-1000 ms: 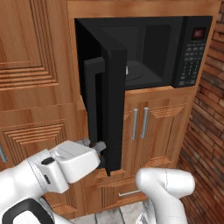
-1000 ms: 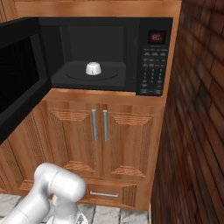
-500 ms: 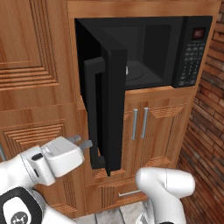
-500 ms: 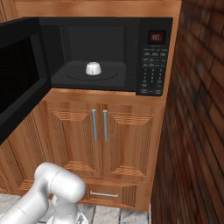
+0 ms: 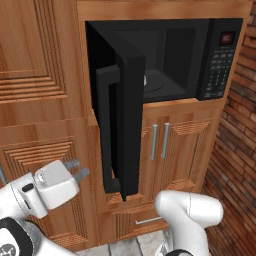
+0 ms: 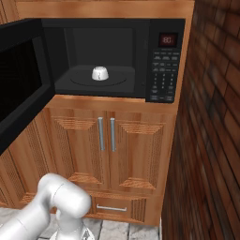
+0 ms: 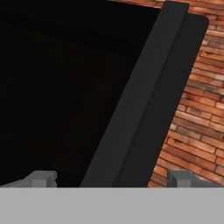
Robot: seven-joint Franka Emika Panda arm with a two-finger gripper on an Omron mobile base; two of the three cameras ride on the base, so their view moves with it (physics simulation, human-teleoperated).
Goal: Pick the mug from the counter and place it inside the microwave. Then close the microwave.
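The white mug (image 6: 100, 73) stands upside down on the turntable inside the black microwave (image 6: 164, 61), a sliver of it showing past the door edge (image 5: 145, 80). The microwave door (image 5: 131, 115) hangs open, swung out to the left, its vertical handle (image 5: 103, 125) facing me. My gripper (image 5: 79, 168) is low and left of the door's bottom corner, apart from it, open and holding nothing. In the hand view the dark door glass (image 7: 65, 87) and handle (image 7: 144, 87) lie ahead of the fingertips (image 7: 41, 178). The counter is out of view.
Brown wooden cabinet doors with two metal pulls (image 6: 105, 136) sit under the microwave, with a drawer (image 6: 111, 207) below. A brick wall (image 6: 211, 117) closes the right side. Tall wood panels (image 5: 35, 75) stand left of the open door.
My gripper has drawn back leftward from the door's lower edge. The door and the mug have stayed where they were.
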